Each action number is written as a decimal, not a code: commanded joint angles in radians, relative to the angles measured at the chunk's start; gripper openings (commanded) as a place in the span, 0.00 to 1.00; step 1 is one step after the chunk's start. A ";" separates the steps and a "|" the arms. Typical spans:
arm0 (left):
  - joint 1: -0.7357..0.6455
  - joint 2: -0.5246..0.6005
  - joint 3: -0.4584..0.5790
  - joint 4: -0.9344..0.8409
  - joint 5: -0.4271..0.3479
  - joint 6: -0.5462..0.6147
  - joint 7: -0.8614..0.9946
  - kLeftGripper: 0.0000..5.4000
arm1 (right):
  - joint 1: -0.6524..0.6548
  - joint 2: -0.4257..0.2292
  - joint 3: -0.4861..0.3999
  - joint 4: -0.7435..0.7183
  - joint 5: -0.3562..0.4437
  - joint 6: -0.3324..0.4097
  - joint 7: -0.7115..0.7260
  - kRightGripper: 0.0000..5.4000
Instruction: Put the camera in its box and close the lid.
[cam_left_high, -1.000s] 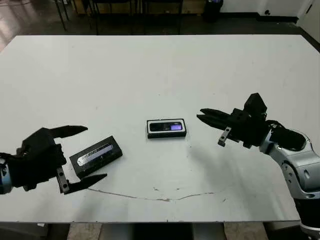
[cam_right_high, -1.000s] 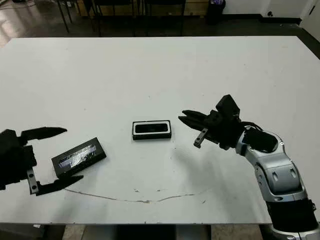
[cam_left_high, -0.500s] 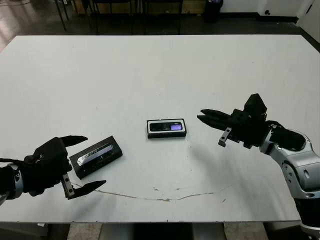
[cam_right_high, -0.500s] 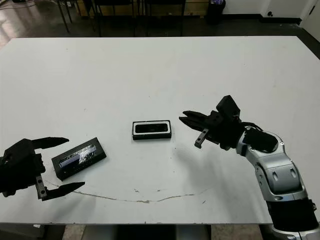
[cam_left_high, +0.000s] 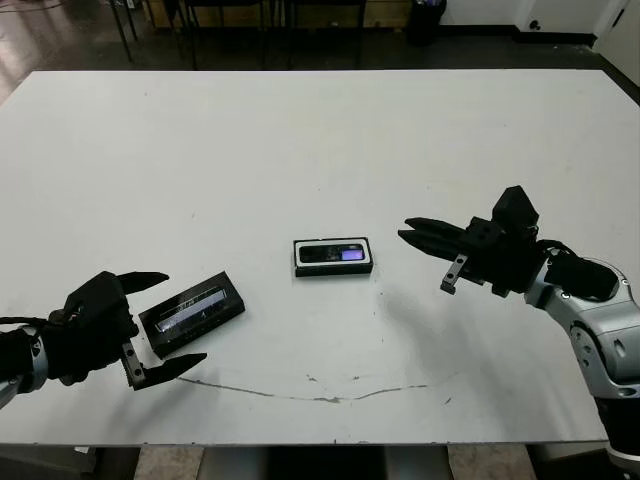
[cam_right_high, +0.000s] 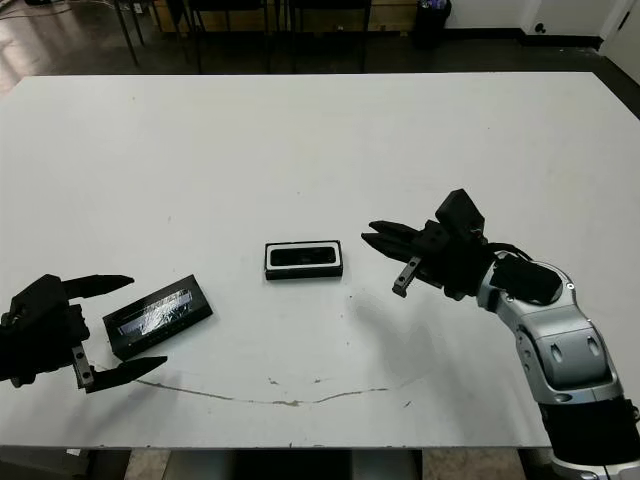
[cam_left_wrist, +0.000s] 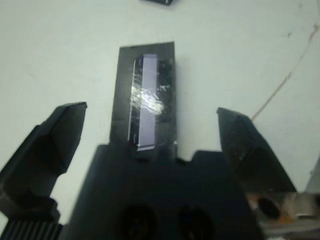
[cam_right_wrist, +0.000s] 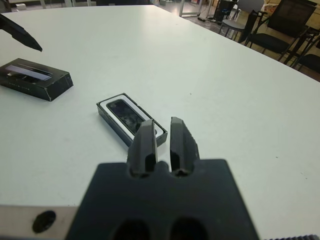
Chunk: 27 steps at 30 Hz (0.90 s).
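The left gripper is low at the near left of the white table. Its two black fingers are wide apart and hold nothing. The lid lies flat on the table, just past the fingers, with its near end between the tips. Its shiny window faces up. A thin, crooked line runs across the table near the front edge.

Farther in, at the middle of the table, sits the box. The camera lies inside it, with its little purple screen showing.

To the right of the box is the right gripper. Its fingers are pressed close together, empty, and point at the box without touching it.
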 joint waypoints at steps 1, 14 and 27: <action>-0.022 -0.018 -0.026 0.070 -0.010 -0.010 -0.034 1.00 | 0.013 -0.010 -0.008 0.013 0.005 0.006 0.003 0.00; -0.044 -0.015 -0.107 0.149 0.071 -0.099 -0.049 1.00 | 0.015 -0.020 -0.020 0.036 0.007 -0.015 0.026 0.00; -0.033 -0.039 -0.097 0.156 -0.017 -0.011 -0.057 0.61 | 0.008 -0.017 -0.019 0.056 0.012 -0.036 0.047 0.00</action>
